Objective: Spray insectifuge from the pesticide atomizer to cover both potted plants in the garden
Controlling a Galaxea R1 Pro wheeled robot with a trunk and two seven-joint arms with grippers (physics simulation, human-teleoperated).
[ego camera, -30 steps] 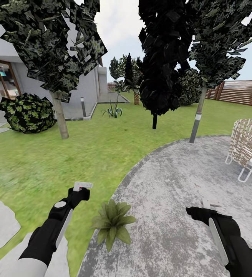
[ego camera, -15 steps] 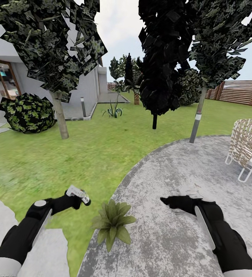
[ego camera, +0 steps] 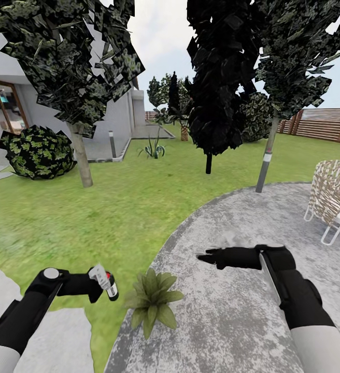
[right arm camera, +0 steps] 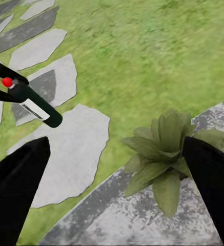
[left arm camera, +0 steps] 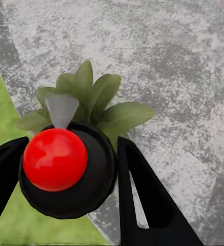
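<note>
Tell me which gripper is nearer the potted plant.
Left. The left gripper, holding the pesticide atomizer, sits just beside the potted plant; the right gripper hovers farther off over the patio.

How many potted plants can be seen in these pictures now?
1. The potted plant sits at the patio edge, beside the lawn, near the pesticide atomizer. A second may be outside the view.

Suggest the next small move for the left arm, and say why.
Probably trigger the spray. The left gripper holds the pesticide atomizer beside the potted plant, and in the left wrist view the bottle's grey nozzle already points at the leaves. The right gripper hangs open over the patio, clear of the line.
</note>
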